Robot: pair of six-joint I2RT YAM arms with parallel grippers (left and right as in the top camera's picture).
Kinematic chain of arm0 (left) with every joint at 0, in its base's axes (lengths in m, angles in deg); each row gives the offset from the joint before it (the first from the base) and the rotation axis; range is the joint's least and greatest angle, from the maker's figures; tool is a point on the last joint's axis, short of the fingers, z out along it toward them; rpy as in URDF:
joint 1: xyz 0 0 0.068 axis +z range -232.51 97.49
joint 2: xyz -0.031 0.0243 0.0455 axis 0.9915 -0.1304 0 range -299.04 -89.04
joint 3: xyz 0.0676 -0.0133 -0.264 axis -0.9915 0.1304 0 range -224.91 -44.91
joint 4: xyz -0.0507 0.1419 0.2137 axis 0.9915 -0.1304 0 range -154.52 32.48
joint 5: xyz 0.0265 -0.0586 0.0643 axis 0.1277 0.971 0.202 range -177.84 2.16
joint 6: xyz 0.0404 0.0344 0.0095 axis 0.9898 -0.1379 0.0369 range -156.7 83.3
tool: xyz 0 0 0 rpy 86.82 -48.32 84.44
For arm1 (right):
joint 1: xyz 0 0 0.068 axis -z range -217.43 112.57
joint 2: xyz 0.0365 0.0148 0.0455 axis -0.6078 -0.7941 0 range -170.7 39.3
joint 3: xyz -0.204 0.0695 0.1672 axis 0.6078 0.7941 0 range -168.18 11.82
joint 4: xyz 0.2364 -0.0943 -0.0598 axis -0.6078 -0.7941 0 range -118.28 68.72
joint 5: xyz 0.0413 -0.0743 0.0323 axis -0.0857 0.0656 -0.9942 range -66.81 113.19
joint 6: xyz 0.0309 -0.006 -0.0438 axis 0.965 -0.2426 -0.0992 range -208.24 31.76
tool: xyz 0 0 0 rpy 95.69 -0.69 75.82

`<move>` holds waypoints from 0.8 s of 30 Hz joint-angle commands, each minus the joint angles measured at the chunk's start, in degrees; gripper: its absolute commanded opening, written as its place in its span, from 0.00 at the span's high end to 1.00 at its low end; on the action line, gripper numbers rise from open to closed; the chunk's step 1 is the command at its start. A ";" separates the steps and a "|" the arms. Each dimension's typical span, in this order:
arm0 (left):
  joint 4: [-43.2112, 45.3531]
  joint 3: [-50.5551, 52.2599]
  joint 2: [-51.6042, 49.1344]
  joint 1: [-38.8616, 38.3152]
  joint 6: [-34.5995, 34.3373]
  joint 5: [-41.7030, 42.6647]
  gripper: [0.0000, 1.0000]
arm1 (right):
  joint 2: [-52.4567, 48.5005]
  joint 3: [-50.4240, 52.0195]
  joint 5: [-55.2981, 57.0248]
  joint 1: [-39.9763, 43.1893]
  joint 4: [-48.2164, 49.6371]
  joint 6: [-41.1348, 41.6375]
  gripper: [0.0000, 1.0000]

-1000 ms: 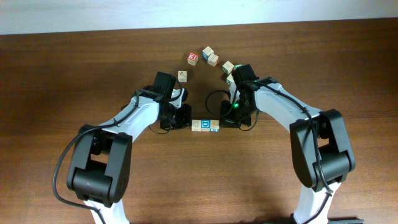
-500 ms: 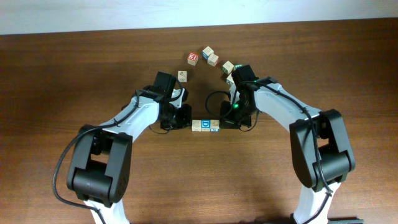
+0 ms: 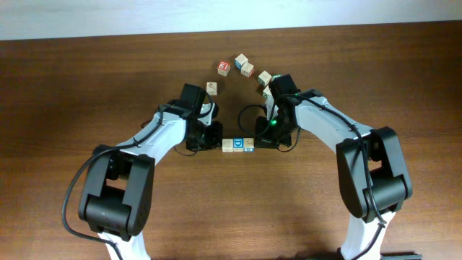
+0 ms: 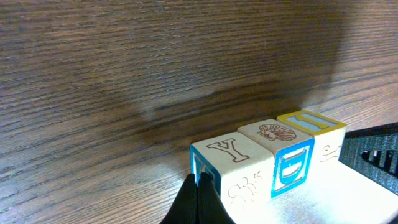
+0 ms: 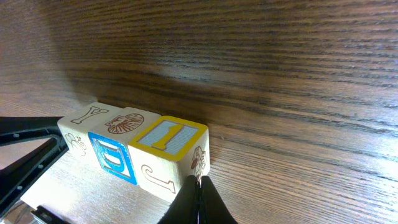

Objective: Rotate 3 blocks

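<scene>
Three blocks (image 3: 238, 146): touching in one row on bench (image 3: 108, 87), lying between the tips of both hands.
Left hand (image 4: 198, 200): fingers together, holding nothing, tip against row's near end.
Right hand (image 5: 199, 194): fingers together, holding nothing, tip against opposite end.
Likely reason: pinned at both ends to swing row as one.

place: robot lab bench | evidence: two robot arms (image 3: 155, 137) at a dark wooden table (image 3: 65, 87), white wall (image 3: 108, 18) behind

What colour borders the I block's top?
Yellow; the I block shows best in the right wrist view.
</scene>
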 commanded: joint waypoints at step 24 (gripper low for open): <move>0.52 -1.25 -0.35 -1.16 0.26 1.40 1.00 | 3.19 -2.69 -1.55 -3.85 0.00 -0.76 0.96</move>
